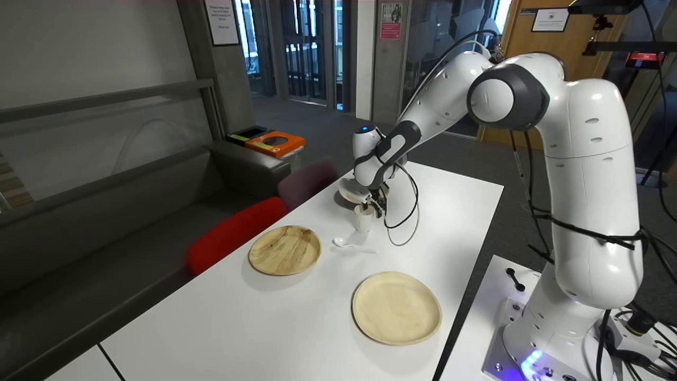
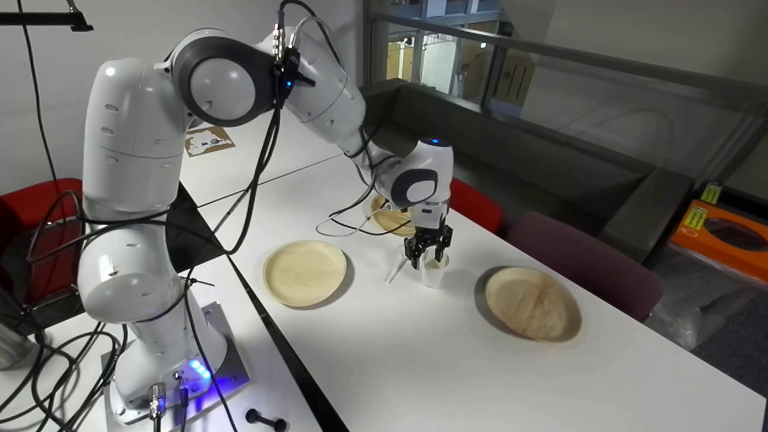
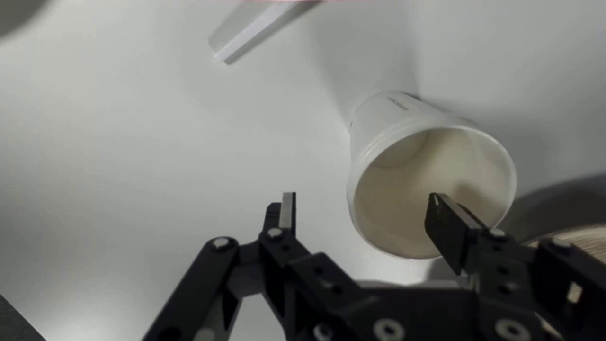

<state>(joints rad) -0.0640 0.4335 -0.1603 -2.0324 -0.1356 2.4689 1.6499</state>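
In an exterior view, left to right: pale plate (image 2: 305,273) well left of the hand (image 2: 428,259), white spoon (image 2: 396,269) lying just left of it, white cup (image 2: 432,276) upright under it. Fingers (image 3: 287,213) stand apart, one outside the cup wall, one over or in its mouth, can't tell which. Brown-streaked plate (image 2: 534,305) right of the hand, same white surface (image 2: 432,360).

White table (image 1: 238,323) — three round tan plates (image 1: 396,308) | upright white cup (image 1: 363,221) | white spoon (image 1: 347,244) nearby
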